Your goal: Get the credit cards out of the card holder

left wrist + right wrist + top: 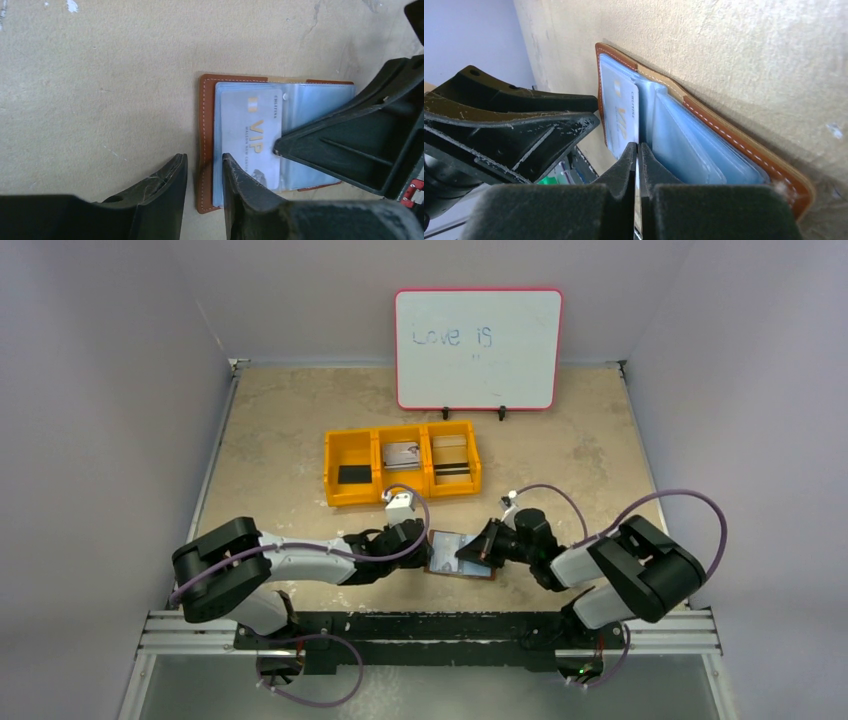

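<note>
Three pale walls (100, 390), beige table (280, 420); left end effector (204, 160) apart, right end effector (638, 146) clamped on card (250, 135).

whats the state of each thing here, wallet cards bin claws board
wallet: open flat, sleeves up
vip card: in the wallet, not yet out
bin: a card in each compartment
left claw: open, astride wallet edge
right claw: shut, tips on vip card
whiteboard: upright, "love is" written

Stitched brown leather card holder (206, 140), glossy clear plastic sleeves (320, 100), matt rough tabletop (100, 100).
</note>
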